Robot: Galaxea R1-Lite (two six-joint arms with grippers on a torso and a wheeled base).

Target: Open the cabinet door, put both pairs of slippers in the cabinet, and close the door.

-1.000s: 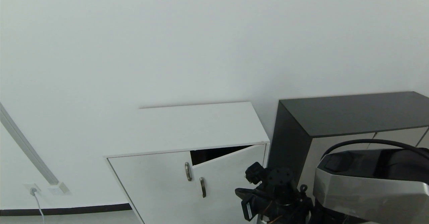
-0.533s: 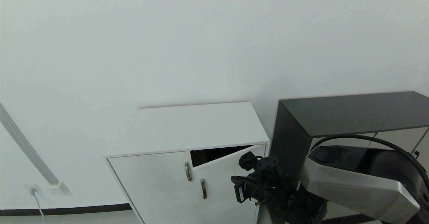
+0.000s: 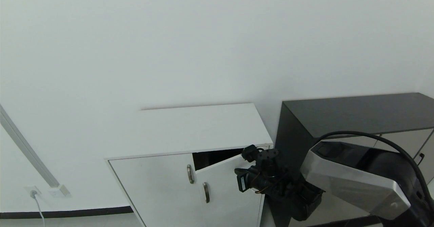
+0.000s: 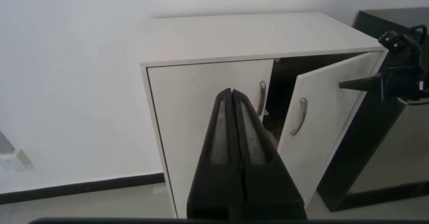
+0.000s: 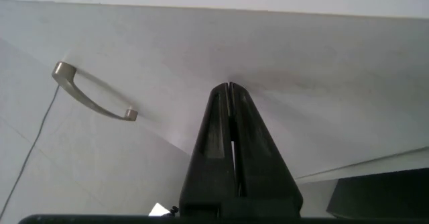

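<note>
The right gripper [image 5: 230,88] has its fingers pressed flat together with nothing between them. Their tips meet the outer face of the right door [image 5: 322,56] straight ahead and appear to touch it, on the upper part of the panel. The door stands upright and ajar, swung a little out from the cabinet [image 4: 234,36]. Its handle [image 5: 94,98], long axis running up and down the panel, lies well off to one side of the fingertips, toward the free edge, and the hinge edge lies to the other side. A push straight ahead from the tips looks like the way to shut it, and being nearer the hinge than the handle it would likely take more force. Nothing stands between tips and panel. The left gripper [image 4: 231,93] is also closed and empty. It hangs well back from the cabinet front, facing the shut left door [image 4: 181,117], so the right arm is much the nearer. Past the door's free edge is a dark gap [image 3: 213,155], too dim to tell what lies inside. Just beyond the hinge side stands a black cabinet [image 3: 356,111], close beside the right arm, with the wall [image 3: 203,50] behind.
</note>
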